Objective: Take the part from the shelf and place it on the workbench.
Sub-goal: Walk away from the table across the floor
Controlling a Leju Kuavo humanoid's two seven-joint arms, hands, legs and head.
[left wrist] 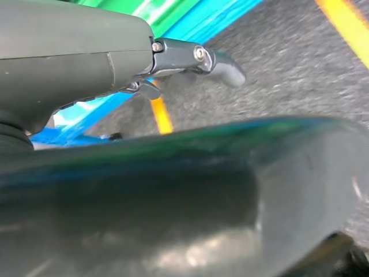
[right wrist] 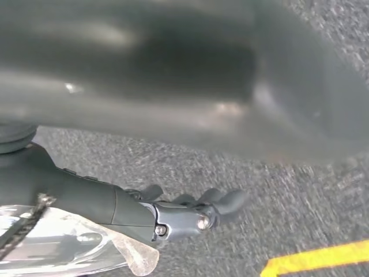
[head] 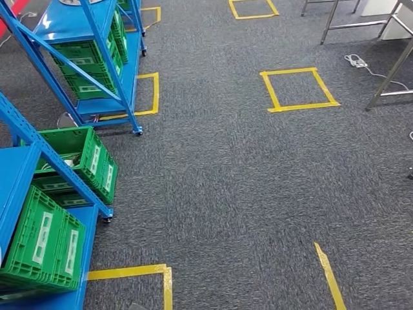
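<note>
In the right wrist view my right hand (right wrist: 174,216) hangs over the grey carpet and holds a clear plastic bag (right wrist: 65,248) with a dark part inside; the fingers reach out past the bag's edge. In the left wrist view my left hand (left wrist: 183,57) has straight fingers and nothing in it, with a green crate (left wrist: 169,11) and a blue shelf edge (left wrist: 87,115) close behind it. In the head view the near blue shelf (head: 29,168) stands at the left with green crates (head: 44,242) on it. Metal table legs (head: 384,71) rise at the far right.
A second blue shelf (head: 97,58) with green crates stands further back on the left. Yellow tape squares (head: 298,89) mark the grey carpet, with more tape strips (head: 328,274) close by. A white power strip (head: 355,61) and its cable lie near the table legs.
</note>
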